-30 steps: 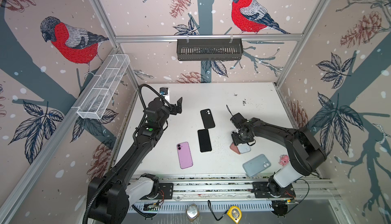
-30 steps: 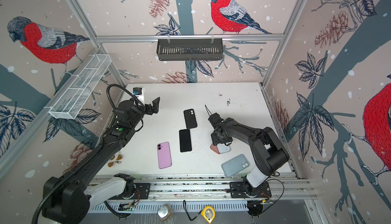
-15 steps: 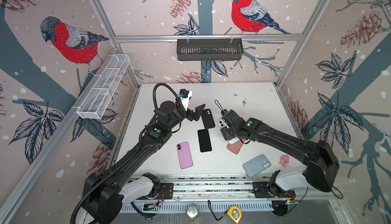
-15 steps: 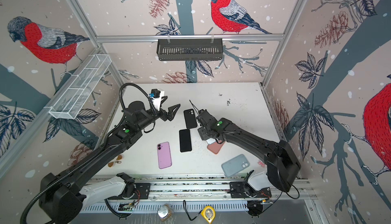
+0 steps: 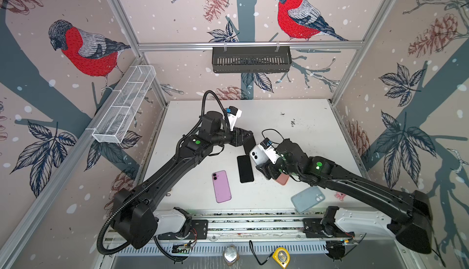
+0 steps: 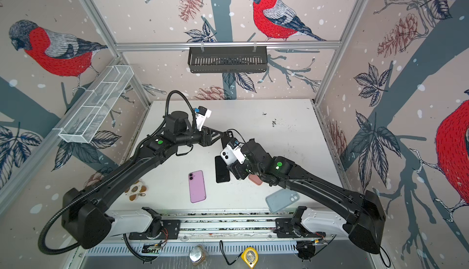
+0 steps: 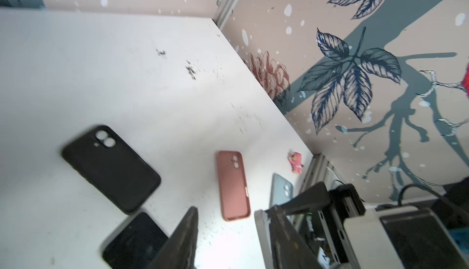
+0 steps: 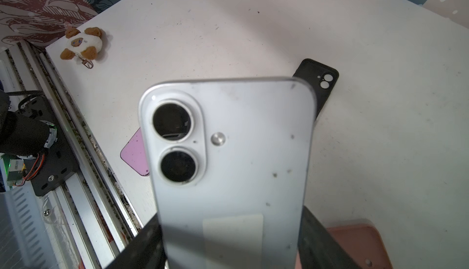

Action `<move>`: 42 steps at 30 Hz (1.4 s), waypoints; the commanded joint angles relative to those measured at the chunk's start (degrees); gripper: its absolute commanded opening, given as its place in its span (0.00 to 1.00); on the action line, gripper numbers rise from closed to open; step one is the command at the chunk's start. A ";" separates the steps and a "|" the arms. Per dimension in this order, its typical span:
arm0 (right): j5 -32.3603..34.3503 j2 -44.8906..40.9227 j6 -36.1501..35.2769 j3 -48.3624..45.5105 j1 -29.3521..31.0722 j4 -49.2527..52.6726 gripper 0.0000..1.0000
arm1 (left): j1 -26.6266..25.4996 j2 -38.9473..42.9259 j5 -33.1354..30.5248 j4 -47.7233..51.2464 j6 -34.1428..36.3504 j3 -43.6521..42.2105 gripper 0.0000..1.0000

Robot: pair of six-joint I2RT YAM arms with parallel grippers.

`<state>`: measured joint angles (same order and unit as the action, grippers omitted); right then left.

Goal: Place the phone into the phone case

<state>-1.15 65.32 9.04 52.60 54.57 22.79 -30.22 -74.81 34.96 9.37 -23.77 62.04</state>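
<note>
Right gripper (image 8: pixel 232 245) clamps a smooth, round-cornered white phone (image 8: pixel 241 153).

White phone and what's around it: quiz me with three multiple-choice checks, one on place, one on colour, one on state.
1. In both top views the purple phone lies:
A) left of the black phone
B) on top of it
C) behind it

2. The case nearest the left tool is:
A) light blue
B) black
C) pink

3. The white phone is:
A) lying flat
B) seated in a case
C) gripped by the right tool, lifted

Answers:
1 A, they lie side by side, apart.
2 B, that tool hangs right by the black case.
3 C, the right wrist view shows fingers clamping both its edges.
</note>
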 commanded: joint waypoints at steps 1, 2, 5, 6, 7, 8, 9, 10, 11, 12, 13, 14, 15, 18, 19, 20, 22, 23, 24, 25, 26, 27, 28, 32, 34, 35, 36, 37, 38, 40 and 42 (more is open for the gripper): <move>-1.36 -0.14 -0.89 0.01 0.42 -2.57 0.61 | -0.02 -0.12 7.90 -3.60 -6.39 -1.19 0.43; -1.32 -0.05 -0.97 -0.06 0.38 -2.48 0.61 | -0.14 -0.21 8.37 -3.96 -6.92 -1.31 0.42; -0.62 0.07 -0.87 -0.02 0.48 -2.38 0.61 | -0.44 -0.90 10.32 -4.63 -8.12 -1.26 0.40; -0.02 0.14 -0.80 0.12 0.47 -2.32 0.61 | -0.63 -1.48 10.87 -4.02 -8.22 -0.97 0.40; 0.80 0.37 -0.78 0.37 0.51 -2.08 0.61 | -0.92 -2.34 11.62 -3.21 -8.14 -0.66 0.40; 1.32 0.53 -0.84 0.63 0.62 -1.84 0.61 | -1.17 -3.09 11.95 -2.20 -8.05 -0.33 0.39; 1.89 0.90 -1.03 1.03 0.58 -1.50 0.60 | -1.56 -3.86 11.81 -0.90 -7.71 0.12 0.39; 2.62 1.32 -1.34 1.47 0.79 -1.18 0.60 | -2.01 -4.55 11.03 0.87 -7.02 0.55 0.38; 3.26 1.61 -1.43 1.83 1.11 -0.95 0.60 | -2.48 -5.09 10.12 2.25 -6.25 0.98 0.38; 3.82 1.87 -1.70 2.21 1.36 -0.69 0.60 | -2.96 -5.66 8.86 4.04 -5.14 1.64 0.38; 4.29 2.11 -1.82 2.54 1.56 -0.56 0.60 | -3.40 -6.19 7.71 5.78 -4.17 2.10 0.38; 4.55 2.31 -1.88 2.74 1.67 -0.55 0.60 | -3.67 -6.46 7.20 6.79 -3.63 2.35 0.38; 4.62 2.51 -1.97 2.92 1.75 -0.55 0.60 | -3.94 -6.67 7.18 7.18 -3.31 2.46 0.37; 4.88 3.01 -1.94 3.45 1.96 -0.48 0.60 | -4.23 -6.59 7.14 7.34 -3.13 2.21 0.35; 4.96 3.21 -1.99 3.64 2.16 -0.47 0.60 | -4.31 -6.53 7.15 7.50 -3.01 2.04 0.34; 5.22 3.47 -1.92 3.86 2.28 -0.47 0.60 | -4.29 -6.44 7.14 7.40 -2.95 1.87 0.33; 5.54 3.86 -2.01 4.24 2.65 -0.22 0.60 | -4.32 -6.34 7.31 7.27 -3.00 1.65 0.30; 5.54 4.09 -2.09 4.37 2.77 -0.14 0.60 | -4.30 -6.25 7.40 7.14 -2.97 1.46 0.29; 5.63 4.25 -2.20 4.66 2.93 -0.04 0.60 | -4.28 -6.23 7.45 6.98 -2.95 1.35 0.27; 5.63 4.35 -2.27 4.83 3.10 0.06 0.60 | -4.32 -6.06 7.58 6.76 -3.11 1.17 0.25; 5.75 4.53 -2.27 4.96 3.35 0.08 0.60 | -4.26 -5.97 7.66 6.61 -3.04 1.09 0.21; 5.93 4.58 -2.29 5.12 3.43 0.08 0.60 | -4.32 -5.88 7.75 6.50 -2.95 1.13 0.17; 6.13 4.65 -2.27 5.25 3.51 0.22 0.61 | -4.32 -5.80 7.91 6.37 -2.88 1.13 0.11; 7.92 4.15 -1.93 5.32 3.61 0.16 0.73 | -4.32 -5.57 8.91 6.10 -2.48 1.07 0.00; 9.35 3.08 -1.52 5.15 3.58 -0.10 0.90 | -4.30 -5.03 9.60 5.99 -1.74 1.16 0.00; 9.81 2.44 -1.38 5.09 3.55 -0.20 0.97 | -4.25 -4.71 9.35 6.24 -1.13 1.44 0.00; 10.27 1.47 -1.07 4.98 3.53 -0.33 1.00 | -4.03 -4.38 8.50 7.15 -0.11 2.01 0.00; 10.54 0.26 -0.88 4.81 3.53 -0.58 1.00 | -3.93 -4.06 7.22 8.79 1.46 2.88 0.00; 10.51 -0.97 -0.57 4.44 3.48 -1.05 0.99 | -3.64 -3.80 5.89 10.47 2.73 3.77 0.00; 11.86 -4.63 1.27 2.64 3.25 -3.69 1.00 | -2.63 -2.90 2.19 14.19 6.22 5.73 0.00; 13.78 -8.19 4.62 0.95 2.42 -5.73 1.00 | -2.29 -1.55 -3.48 16.45 8.74 7.31 0.00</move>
<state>9.21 59.92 9.19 54.92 57.67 21.39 -32.97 -77.84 37.78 22.15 -20.60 67.40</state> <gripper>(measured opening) 0.991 0.129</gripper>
